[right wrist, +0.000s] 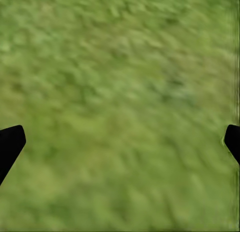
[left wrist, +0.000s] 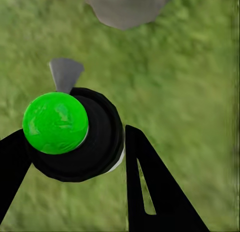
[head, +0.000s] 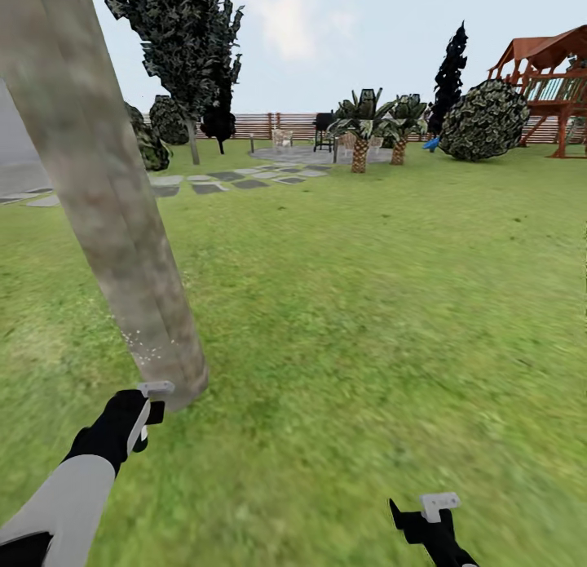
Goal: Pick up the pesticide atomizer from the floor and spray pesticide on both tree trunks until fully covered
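A thick mottled grey-tan tree trunk (head: 106, 224) rises slanting at the left of the head view, with pale specks low on its bark. My left gripper (head: 139, 424) sits just in front of the trunk's foot. In the left wrist view it (left wrist: 72, 147) is shut on the pesticide atomizer (left wrist: 80, 142), a black bottle with a bright green ball on top and a grey nozzle (left wrist: 65, 74) aimed toward the trunk base (left wrist: 127, 9). My right gripper (head: 432, 518) hangs low over the grass, open and holding nothing (right wrist: 120, 142).
Green lawn (head: 367, 306) stretches ahead. A stone path (head: 228, 179) leads to a patio with a grill (head: 324, 126) and two short palms (head: 359, 135). A round bush (head: 485, 120), a wooden play structure (head: 550, 69), a dark conifer (head: 191, 45) and the slat fence (head: 285, 125) stand far off.
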Controlling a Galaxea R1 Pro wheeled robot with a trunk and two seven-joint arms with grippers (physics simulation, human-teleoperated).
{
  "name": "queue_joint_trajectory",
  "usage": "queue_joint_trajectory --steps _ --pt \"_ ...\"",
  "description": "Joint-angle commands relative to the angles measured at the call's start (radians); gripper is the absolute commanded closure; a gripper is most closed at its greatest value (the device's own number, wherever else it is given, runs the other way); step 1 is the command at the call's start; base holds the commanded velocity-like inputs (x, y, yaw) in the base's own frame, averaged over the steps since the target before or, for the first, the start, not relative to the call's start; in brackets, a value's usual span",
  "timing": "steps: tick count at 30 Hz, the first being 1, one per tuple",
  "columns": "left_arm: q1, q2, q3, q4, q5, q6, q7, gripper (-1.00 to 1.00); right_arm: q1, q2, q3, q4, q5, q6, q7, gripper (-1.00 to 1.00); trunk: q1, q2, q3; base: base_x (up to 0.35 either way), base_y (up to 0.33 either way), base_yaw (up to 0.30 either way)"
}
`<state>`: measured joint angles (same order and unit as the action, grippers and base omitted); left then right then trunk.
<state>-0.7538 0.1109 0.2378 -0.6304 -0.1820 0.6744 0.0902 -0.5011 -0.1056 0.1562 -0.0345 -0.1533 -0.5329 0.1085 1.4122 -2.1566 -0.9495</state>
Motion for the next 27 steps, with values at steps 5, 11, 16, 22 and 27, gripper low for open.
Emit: queue_joint_trajectory --steps 5,11,16,22,27 --pt "0.000 0.000 0.003 -0.002 -0.008 0.005 -0.003 1.00 -0.001 0.000 0.006 0.001 -0.011 -0.002 0.006 -1.00 0.000 0.000 -0.001 0.081 -0.277 0.049" --pt "-0.001 -0.001 0.003 -0.002 -0.007 0.005 -0.003 1.00 -0.001 0.000 0.006 0.001 -0.011 -0.002 0.006 -1.00 0.000 0.000 -0.001 0.110 -0.277 0.245" --pt "-0.001 -0.001 0.003 -0.002 -0.007 0.004 -0.003 1.00 -0.001 0.001 0.006 0.001 -0.011 -0.002 0.005 -1.00 0.000 0.000 -0.001 0.124 -0.275 0.275" --pt "-0.001 -0.001 0.006 -0.010 -0.003 -0.001 -0.004 1.00 -0.001 -0.002 0.005 0.001 -0.011 -0.003 0.005 -1.00 0.000 0.000 -0.001 0.104 -0.133 0.276" --pt "-0.019 -0.003 -0.001 -0.020 -0.004 0.013 -0.013 1.00 -0.001 -0.003 0.005 0.000 -0.011 -0.003 0.005 -1.00 0.000 0.000 -0.001 0.003 -0.003 0.101"
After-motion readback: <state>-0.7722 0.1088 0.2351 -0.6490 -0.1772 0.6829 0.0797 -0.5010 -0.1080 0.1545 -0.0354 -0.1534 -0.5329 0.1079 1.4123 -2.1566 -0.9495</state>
